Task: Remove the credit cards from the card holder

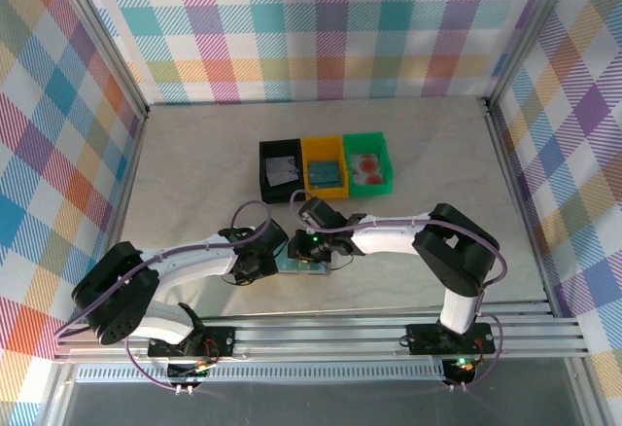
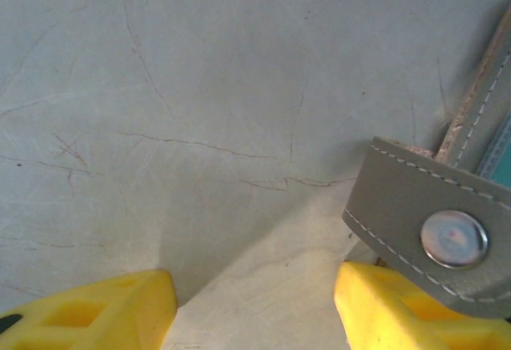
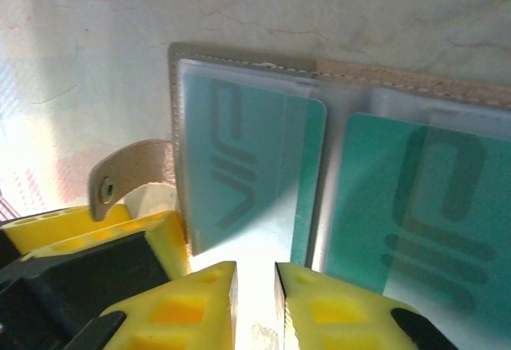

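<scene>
Holder (image 3: 239,74) lies open on desk (image 2: 200,86), left end effector (image 2: 255,302) wide beside its strap (image 2: 415,198), right end effector (image 3: 255,290) narrowed at teal card (image 3: 255,174), grip unclear; unpinned holder would likely drag along.

The card holder (image 1: 307,268) lies open on the surface (image 1: 194,163), near of three trays (image 1: 325,194) in a row; two credit cards (image 3: 255,158) apparently sit side by side inside it.

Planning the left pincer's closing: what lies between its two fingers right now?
Bare table, in the left wrist view. The snap strap of the card holder overlaps one finger of the open left pincer.
</scene>
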Tool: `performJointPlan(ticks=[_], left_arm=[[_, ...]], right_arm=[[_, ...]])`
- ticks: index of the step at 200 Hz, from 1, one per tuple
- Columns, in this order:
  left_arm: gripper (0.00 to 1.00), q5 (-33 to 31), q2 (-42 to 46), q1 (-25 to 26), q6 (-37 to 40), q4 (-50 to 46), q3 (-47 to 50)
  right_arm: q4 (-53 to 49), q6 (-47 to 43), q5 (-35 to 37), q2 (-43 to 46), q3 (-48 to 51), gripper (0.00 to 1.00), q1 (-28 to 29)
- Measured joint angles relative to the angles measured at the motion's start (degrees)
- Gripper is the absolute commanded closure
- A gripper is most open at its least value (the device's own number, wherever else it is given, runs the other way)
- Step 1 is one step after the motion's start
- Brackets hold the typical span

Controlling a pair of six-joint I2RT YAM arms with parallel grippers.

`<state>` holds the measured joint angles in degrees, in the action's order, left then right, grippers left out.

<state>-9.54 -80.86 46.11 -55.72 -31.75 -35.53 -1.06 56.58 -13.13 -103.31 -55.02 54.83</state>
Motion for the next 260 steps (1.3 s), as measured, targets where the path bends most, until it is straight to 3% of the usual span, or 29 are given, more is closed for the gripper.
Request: performJointPlan(ticks=[148,260], left_arm=[[0.42,-0.2,-1.1,0.3,-0.2,-0.6,-0.8],[0.42,-0.7,-2.1,0.8,-0.5,-1.1,-1.5]], right_arm=[[-4.0,-0.1,4.3,0.2,-0.7,0.78,0.0],[-4.0,-0.9,4.9,0.6,-0.7,0.85,0.0]])
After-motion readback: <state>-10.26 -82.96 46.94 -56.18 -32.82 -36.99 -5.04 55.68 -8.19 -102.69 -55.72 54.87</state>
